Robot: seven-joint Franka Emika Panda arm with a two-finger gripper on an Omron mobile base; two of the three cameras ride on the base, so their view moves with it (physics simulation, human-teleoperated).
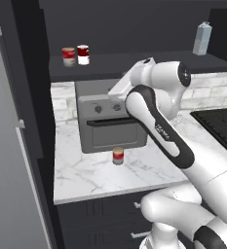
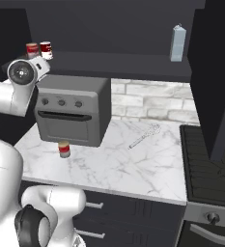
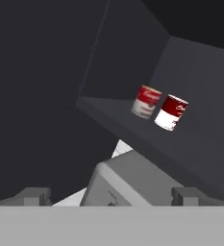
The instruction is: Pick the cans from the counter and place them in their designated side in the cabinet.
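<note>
White marble counter (image 1: 90,177) with grey lines runs under a dark wall cabinet (image 1: 134,65) with one long shelf; a small red can with a tan-yellow band (image 1: 118,156) stands upright on the marble, just in front of the grey toaster oven (image 1: 110,119); two red and white cans (image 1: 76,55) stand upright side by side at the shelf's left end; a tall pale carton (image 1: 202,38) stands far right; the gripper (image 3: 111,196) is wide and holds nothing, facing the shelf cans.
</note>
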